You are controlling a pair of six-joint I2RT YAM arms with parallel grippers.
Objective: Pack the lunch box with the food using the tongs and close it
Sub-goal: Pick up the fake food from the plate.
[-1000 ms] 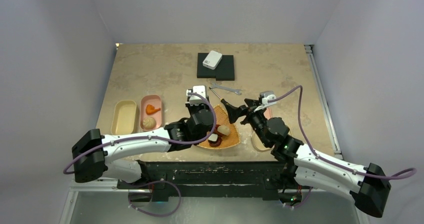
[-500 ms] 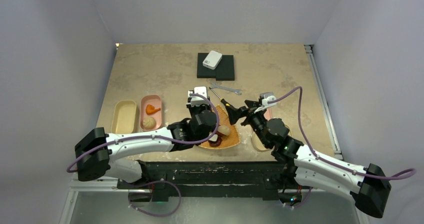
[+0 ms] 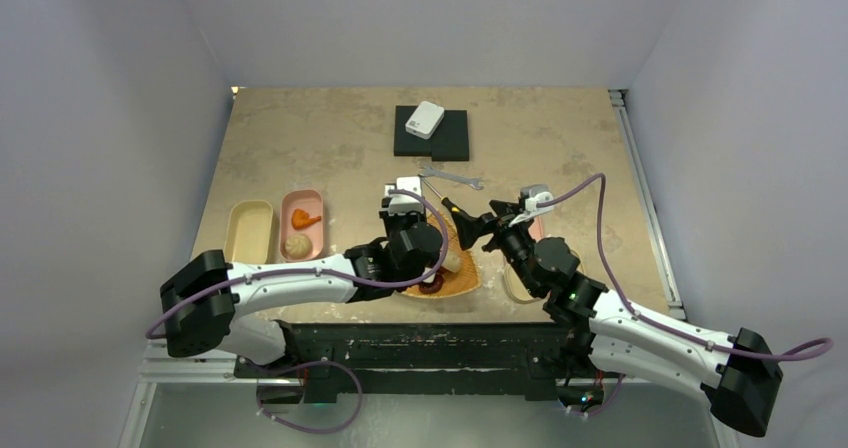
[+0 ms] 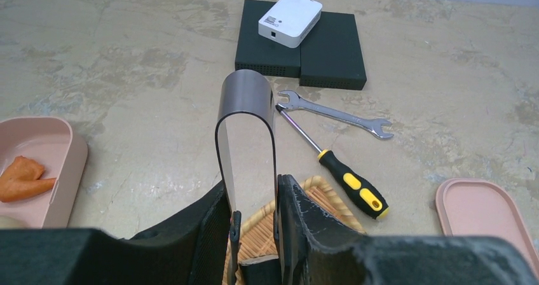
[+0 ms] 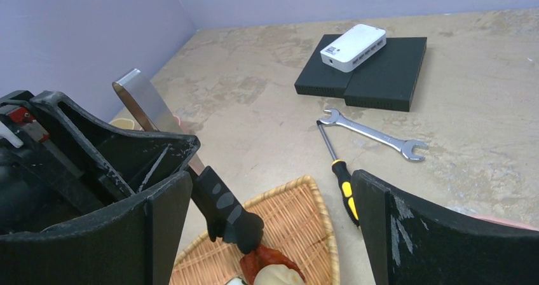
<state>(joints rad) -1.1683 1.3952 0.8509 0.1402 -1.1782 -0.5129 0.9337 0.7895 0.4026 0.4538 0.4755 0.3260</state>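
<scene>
My left gripper (image 4: 253, 199) is shut on the tongs (image 4: 245, 107), whose steel loop sticks up between its fingers. In the right wrist view the tongs' black tips (image 5: 236, 220) rest on a red food piece (image 5: 270, 258) next to a beige bun (image 5: 283, 277) on the woven tray (image 5: 299, 208). In the top view the left gripper (image 3: 425, 258) hangs over that tray (image 3: 467, 280). The pink lunch box (image 3: 301, 225) at the left holds an orange piece (image 3: 306, 218) and a bun (image 3: 296, 244). My right gripper (image 5: 270, 189) is open and empty over the tray's right side.
A beige container (image 3: 250, 233) lies left of the lunch box, and a pink lid (image 4: 486, 212) lies right of the tray. A yellow-and-black screwdriver (image 4: 349, 182) and a silver wrench (image 4: 337, 112) lie behind the tray. Further back is a black block (image 3: 445, 140) with a white device (image 3: 425, 119).
The left arm has shifted a little to the right, keeping the tongs over the woven tray. The right arm has stayed put.
</scene>
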